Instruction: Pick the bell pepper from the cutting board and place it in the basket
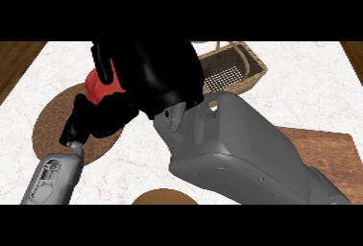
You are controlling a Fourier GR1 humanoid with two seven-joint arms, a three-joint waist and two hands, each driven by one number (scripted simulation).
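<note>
The red bell pepper (101,88) is held up above the counter, left of the basket, with only its left side showing. My right hand (152,67) covers it from the right, black fingers (105,65) curled over its top. The wicker basket (248,72) stands at the back, right of the hand and partly hidden by it. The wooden cutting board (330,149) lies at the right, under my right forearm (234,153). My left hand (92,120) hangs just below the pepper at the left, above a round brown mat.
A round brown mat (53,122) lies on the white marble counter (305,91) at the left. A brown round object (166,197) shows at the lower edge. Wooden floor strips run along both sides of the counter.
</note>
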